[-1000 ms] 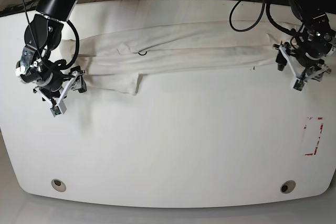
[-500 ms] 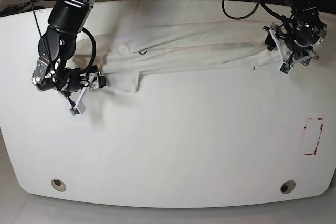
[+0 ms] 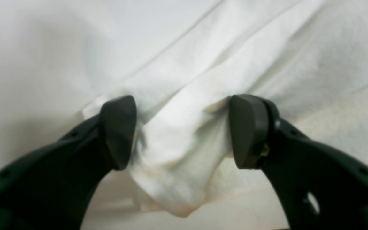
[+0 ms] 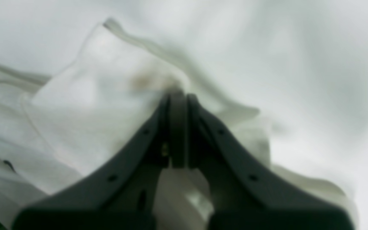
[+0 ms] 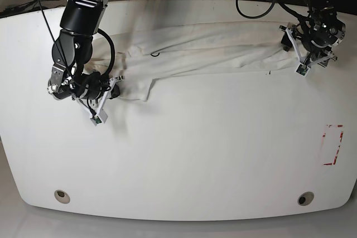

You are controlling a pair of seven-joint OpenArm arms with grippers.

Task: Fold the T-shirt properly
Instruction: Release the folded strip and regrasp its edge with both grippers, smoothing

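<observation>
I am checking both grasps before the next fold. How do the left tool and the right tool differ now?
1. The left tool stands open, with a bunched fold of the T-shirt between its pads; the right tool is shut, with cloth around its tip.
2. In the base view the left tool is at the shirt's right end, the right tool at its left end.

Both touch the T-shirt.

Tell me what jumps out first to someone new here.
The white T-shirt, folded into a long band across the far side of the table. The right gripper is shut on the cloth at one end, while the left gripper stands open astride a bunched corner at the other.
</observation>
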